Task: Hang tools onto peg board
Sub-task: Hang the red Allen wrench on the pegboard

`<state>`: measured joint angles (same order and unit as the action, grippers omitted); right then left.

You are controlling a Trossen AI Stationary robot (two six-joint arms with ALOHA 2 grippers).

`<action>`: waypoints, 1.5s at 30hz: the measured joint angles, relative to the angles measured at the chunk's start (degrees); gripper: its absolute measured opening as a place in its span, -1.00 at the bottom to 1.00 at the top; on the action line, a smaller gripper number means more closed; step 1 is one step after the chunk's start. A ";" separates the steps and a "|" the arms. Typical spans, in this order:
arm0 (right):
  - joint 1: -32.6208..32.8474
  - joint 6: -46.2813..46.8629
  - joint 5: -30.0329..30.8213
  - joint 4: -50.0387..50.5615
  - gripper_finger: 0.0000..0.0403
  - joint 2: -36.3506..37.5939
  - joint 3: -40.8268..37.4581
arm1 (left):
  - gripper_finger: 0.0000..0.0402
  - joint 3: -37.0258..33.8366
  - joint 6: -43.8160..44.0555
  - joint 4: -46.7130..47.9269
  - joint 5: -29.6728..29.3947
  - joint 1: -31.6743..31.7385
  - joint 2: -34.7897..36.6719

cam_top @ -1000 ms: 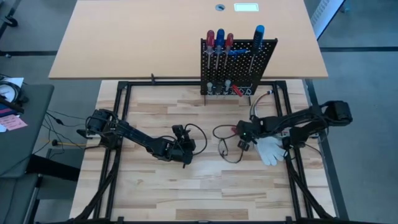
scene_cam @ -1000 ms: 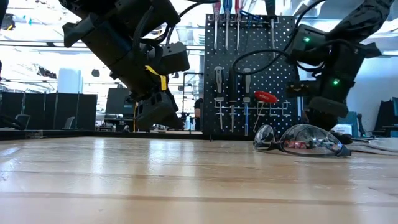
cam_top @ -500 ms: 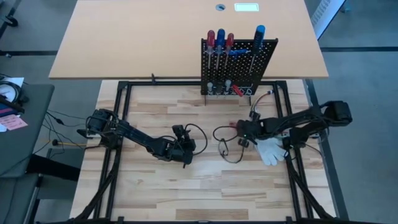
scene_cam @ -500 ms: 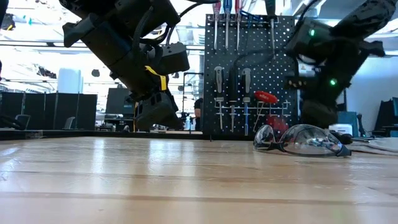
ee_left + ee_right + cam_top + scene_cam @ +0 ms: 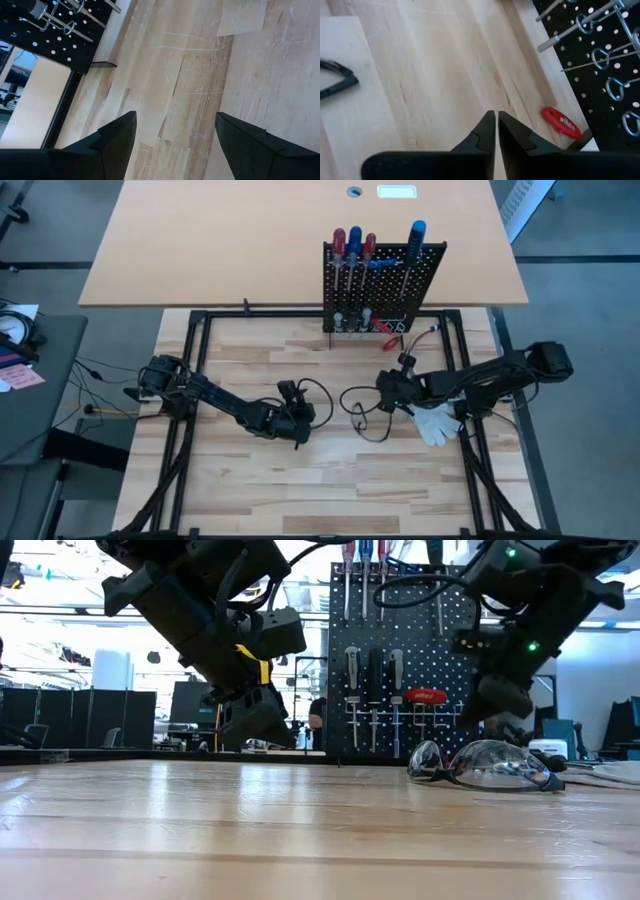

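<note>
At the far edge of the wooden table (image 5: 250, 480) stands the peg board (image 5: 432, 280), a black upright perforated panel. Several tools hang on it: screwdrivers with red and blue handles (image 5: 354, 246) project above its top edge in the high view, and thin steel shafts (image 5: 394, 725) sit in ring holders along its lower rows in the low view. A small red-handled tool (image 5: 561, 122) is seen in the right wrist view at the foot of the panel, beside the ring holders (image 5: 614, 91); the low view shows the same red handle (image 5: 426, 696) against the board's lower half.

Right end effector (image 5: 388, 383): positioned in front of the peg board, near its base, above the table; its two dark fingers (image 5: 482, 135) are pressed together with only a hairline gap and nothing between them. Clear safety glasses (image 5: 480, 764) lie on the table just beside it, and a white glove (image 5: 434, 423) lies under the right arm, near the table's right side.

Left end effector (image 5: 296, 412): held over the middle of the table, well apart from the peg board; its fingers (image 5: 112, 142) are spread wide, with bare wood visible between them and nothing gripped.
</note>
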<state>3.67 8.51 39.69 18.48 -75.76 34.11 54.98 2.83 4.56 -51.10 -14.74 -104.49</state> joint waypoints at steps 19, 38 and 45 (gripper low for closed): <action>-27.20 5.19 -15.43 5.09 -0.20 3.63 -3.65 | 0.32 0.00 0.00 0.06 0.01 0.00 0.00; -31.31 4.48 -19.63 4.23 -0.96 -4.36 -3.46 | 0.32 0.00 0.17 0.33 2.87 0.00 0.00; -22.78 6.54 -20.95 5.65 -0.99 -0.32 -3.58 | 0.32 0.00 0.22 0.26 2.87 0.00 0.00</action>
<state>-19.12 15.04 18.73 24.12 -76.08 30.52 54.98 3.05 4.81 -48.23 -14.74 -104.49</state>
